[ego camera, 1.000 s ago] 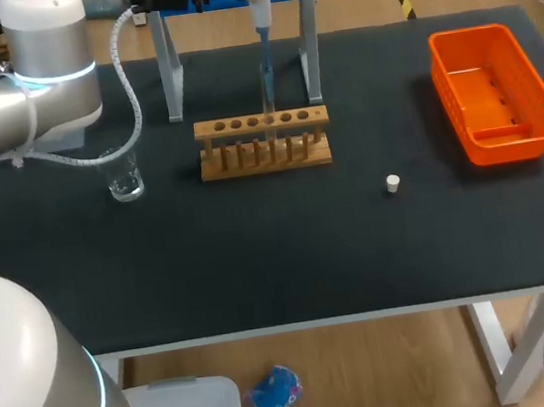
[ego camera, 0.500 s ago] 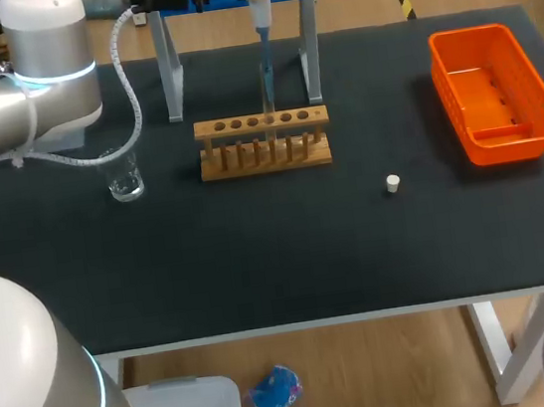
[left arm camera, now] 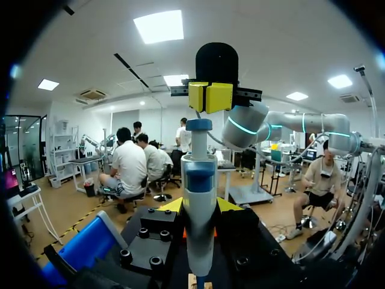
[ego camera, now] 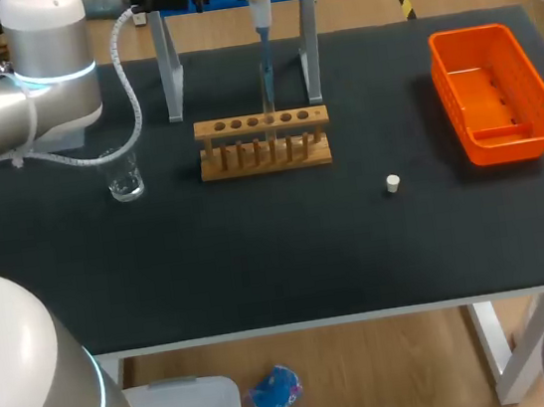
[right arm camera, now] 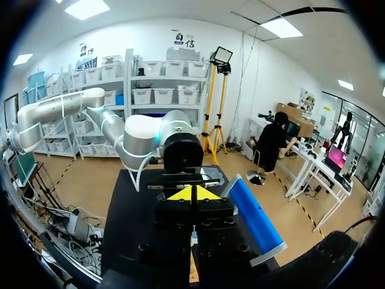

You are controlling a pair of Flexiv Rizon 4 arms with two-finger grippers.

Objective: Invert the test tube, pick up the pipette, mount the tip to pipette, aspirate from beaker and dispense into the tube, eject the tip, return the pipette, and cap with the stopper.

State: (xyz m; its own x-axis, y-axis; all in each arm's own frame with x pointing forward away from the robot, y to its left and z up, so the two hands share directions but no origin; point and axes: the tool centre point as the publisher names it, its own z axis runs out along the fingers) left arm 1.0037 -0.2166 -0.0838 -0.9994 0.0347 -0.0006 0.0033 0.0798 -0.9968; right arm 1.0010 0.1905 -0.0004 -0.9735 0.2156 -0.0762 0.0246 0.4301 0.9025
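- Pipette [ego camera: 262, 24]: stood upright over the wooden rack [ego camera: 262, 143], pinched from both sides by left gripper [left arm camera: 201, 208].
- Right gripper [right arm camera: 194, 194]: tips pressed together, held nothing lol.
- Stopper [ego camera: 393, 184]: lay loose on the table [ego camera: 259, 255], right of the rack, well apart from beaker [ego camera: 124, 178].

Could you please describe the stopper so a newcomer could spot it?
Find the wooden test tube rack on the black table. Between it and the orange plastic basket, nearer the front edge, sits the small white round stopper, alone and far smaller than either.
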